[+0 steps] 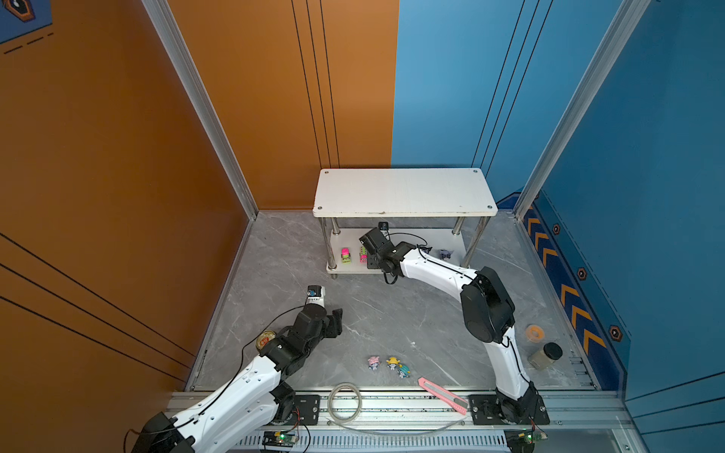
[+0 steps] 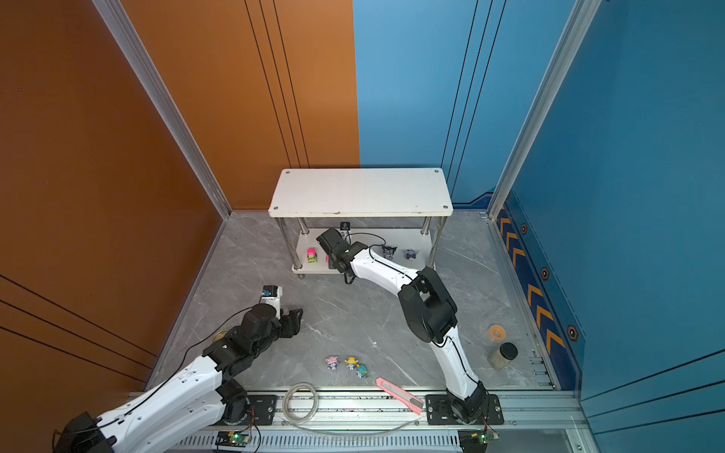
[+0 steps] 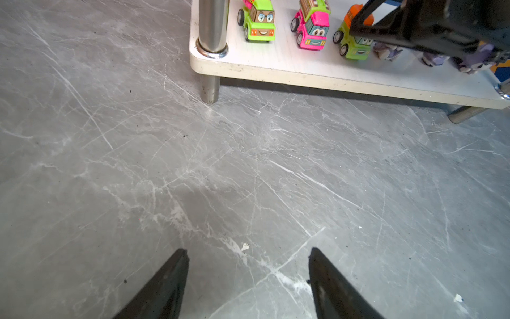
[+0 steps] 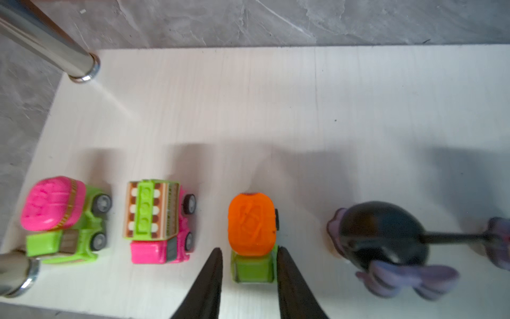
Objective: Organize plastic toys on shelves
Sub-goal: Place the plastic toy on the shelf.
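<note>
At the front, three pastel figurines point(image 1: 392, 362) were close together on the grey floor point(image 1: 392, 313). Further in, the left gripper point(image 3: 248, 250) hung over bare floor with its fingers spread wide. On the lower board of the shelves point(image 4: 276, 110), three trucks point(image 3: 310, 27) stood parallel in a row, long axis front to back, cabs toward the front edge. The right gripper point(image 4: 248, 250) straddled the cab of the orange-topped truck point(image 4: 252, 223), one finger against it and a thin gap at the other. Black-purple figurines point(image 2: 389, 251) stood beside.
</note>
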